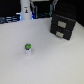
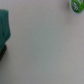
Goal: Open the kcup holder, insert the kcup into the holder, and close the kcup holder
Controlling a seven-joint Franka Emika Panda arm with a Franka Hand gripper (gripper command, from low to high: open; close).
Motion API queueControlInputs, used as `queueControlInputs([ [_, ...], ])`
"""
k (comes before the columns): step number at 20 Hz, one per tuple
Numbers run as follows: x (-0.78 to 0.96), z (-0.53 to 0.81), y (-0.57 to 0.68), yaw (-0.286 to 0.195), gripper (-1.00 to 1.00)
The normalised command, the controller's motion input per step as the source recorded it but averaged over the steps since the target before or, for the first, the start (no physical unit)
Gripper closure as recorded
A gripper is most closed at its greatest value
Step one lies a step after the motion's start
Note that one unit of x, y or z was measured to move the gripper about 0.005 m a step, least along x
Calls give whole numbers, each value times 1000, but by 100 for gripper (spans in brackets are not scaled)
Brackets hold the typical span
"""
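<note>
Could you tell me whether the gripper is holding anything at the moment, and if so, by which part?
Nothing appears to be held. The pod stands alone on the table, and the gripper can be partly made out at the top edge of the exterior view.
</note>
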Motion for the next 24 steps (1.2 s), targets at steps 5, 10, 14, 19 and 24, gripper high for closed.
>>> queueControlInputs([
  [5, -222, 56, 650, -179, -100],
  [10, -195, 6, 655, -198, -100],
  [14, -176, -64, 632, -196, -100],
  [19, -190, -91, 643, -185, -100],
  [24, -267, -152, 666, -172, -100],
])
